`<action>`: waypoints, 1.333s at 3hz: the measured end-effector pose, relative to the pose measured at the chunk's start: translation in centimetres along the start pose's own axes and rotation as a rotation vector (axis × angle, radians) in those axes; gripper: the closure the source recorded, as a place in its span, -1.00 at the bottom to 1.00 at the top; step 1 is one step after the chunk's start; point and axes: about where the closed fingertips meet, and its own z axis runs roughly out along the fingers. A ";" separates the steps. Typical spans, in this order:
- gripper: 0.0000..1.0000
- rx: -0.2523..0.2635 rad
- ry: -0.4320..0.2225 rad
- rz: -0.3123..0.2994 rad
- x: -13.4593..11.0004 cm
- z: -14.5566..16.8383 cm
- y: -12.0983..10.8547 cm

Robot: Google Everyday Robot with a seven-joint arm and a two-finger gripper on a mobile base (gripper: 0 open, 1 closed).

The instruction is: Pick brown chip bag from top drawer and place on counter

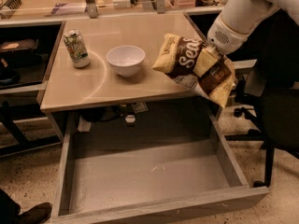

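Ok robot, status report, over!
End effector gripping brown chip bag, held over counter right edge. Top drawer open below. White bowl close left of bag.
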 end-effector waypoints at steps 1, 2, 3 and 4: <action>1.00 -0.001 0.000 0.019 -2.1 0.7 -2.8; 1.00 0.011 0.006 0.034 -4.1 1.4 -5.6; 1.00 0.033 0.008 0.047 -5.5 2.0 -8.0; 1.00 0.045 0.012 0.061 -6.4 3.0 -9.8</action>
